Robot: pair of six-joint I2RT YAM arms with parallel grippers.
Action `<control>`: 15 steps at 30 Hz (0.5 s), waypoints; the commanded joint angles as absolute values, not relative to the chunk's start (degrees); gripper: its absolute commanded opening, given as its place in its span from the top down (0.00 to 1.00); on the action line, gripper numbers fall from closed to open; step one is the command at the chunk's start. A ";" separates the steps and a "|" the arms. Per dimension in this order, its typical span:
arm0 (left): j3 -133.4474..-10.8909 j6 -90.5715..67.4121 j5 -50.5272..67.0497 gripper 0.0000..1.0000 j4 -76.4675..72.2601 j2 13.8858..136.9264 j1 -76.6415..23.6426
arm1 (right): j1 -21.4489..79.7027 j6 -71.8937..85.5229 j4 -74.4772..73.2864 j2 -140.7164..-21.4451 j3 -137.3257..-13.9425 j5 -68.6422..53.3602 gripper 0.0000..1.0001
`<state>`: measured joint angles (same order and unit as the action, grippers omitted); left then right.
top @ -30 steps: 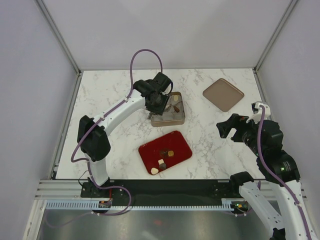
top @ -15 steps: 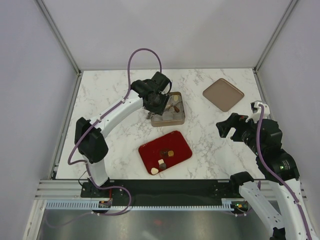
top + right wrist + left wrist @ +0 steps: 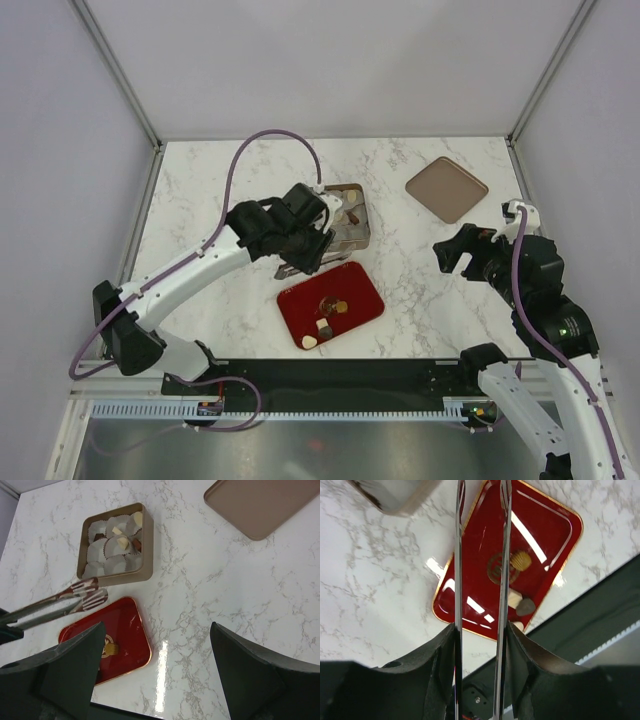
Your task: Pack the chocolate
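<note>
The left jaws clamp metal tongs [image 3: 89,600] over the red tray's [image 3: 545,535] far edge, where chocolate pieces [image 3: 521,560] lie; the right jaws stand wide apart.

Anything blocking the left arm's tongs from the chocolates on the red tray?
Nothing visible. The tongs in the left gripper hover at the red tray's far edge, open air between them and the chocolates.

1. tan shell piece [image 3: 521,560]: ribbed, lying flat below the left claw [image 3: 480,635], just right of its tongs [image 3: 503,555].
2. cream square [image 3: 514,599], touching a grey-brown lump [image 3: 525,607]: right of the tongs, closer to the claw.
3. cream heart [image 3: 311,342]: flat, nearest the claw's base side.
4. cream pieces [image 3: 122,542] and brown pieces [image 3: 136,544]: together beyond the tong tips.
</note>
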<state>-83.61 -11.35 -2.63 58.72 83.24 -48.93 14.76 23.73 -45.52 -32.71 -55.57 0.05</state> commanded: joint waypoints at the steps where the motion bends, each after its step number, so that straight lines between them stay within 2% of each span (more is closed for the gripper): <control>1: -78.86 -10.98 -2.28 0.51 59.76 79.20 -53.60 | 14.68 22.94 -44.91 -32.96 -58.27 1.49 0.06; 7: -72.00 -14.06 -1.76 0.50 60.47 75.77 -58.01 | 14.76 23.29 -45.18 -32.61 -57.40 1.32 0.06; 15: -69.17 -15.91 -1.93 0.48 58.98 74.97 -61.08 | 14.76 23.91 -45.26 -32.43 -57.74 0.79 0.06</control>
<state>-69.49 -13.85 -2.46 60.77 77.38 -59.92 14.76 23.77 -45.52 -32.73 -56.16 0.45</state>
